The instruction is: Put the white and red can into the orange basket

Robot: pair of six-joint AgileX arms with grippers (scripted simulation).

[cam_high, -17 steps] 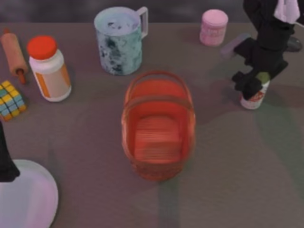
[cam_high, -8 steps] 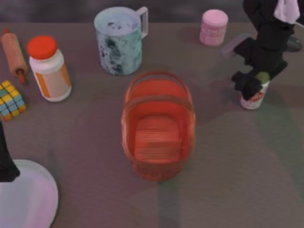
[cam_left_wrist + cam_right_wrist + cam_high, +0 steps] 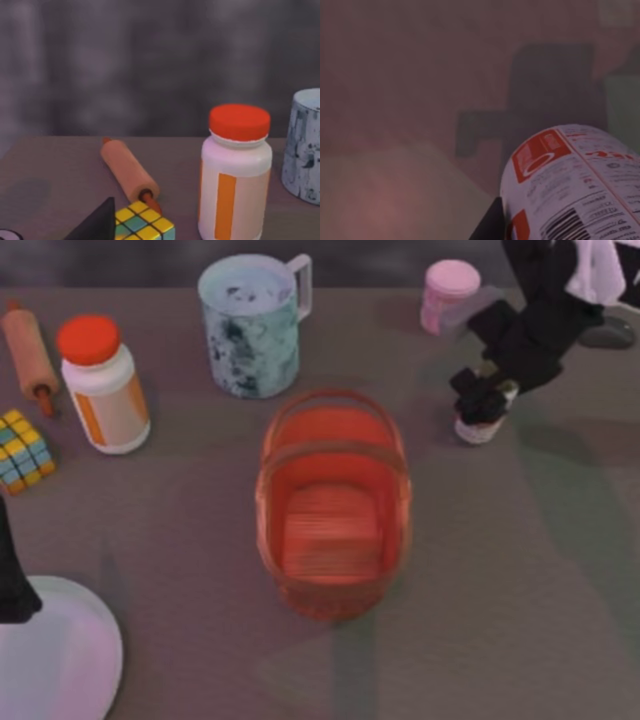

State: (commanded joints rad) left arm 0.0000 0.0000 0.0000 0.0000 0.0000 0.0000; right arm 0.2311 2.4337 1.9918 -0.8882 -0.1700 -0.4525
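Carrying the white and red can (image 3: 480,425) clenched in my right gripper (image 3: 482,400) (left arm parked near-left), I next need leftward travel over the orange basket (image 3: 333,505).

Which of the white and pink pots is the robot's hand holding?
The white and red can, gripped by the right gripper to the right of the orange basket. The pink-lidded jar and red-capped bottle stand untouched.

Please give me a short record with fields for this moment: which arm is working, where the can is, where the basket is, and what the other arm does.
working arm: right gripper, shut on the white and red can
can position: right of the orange basket, not in it, near the pink-lidded jar
basket: centre, nothing inside
left arm: parked at the left edge
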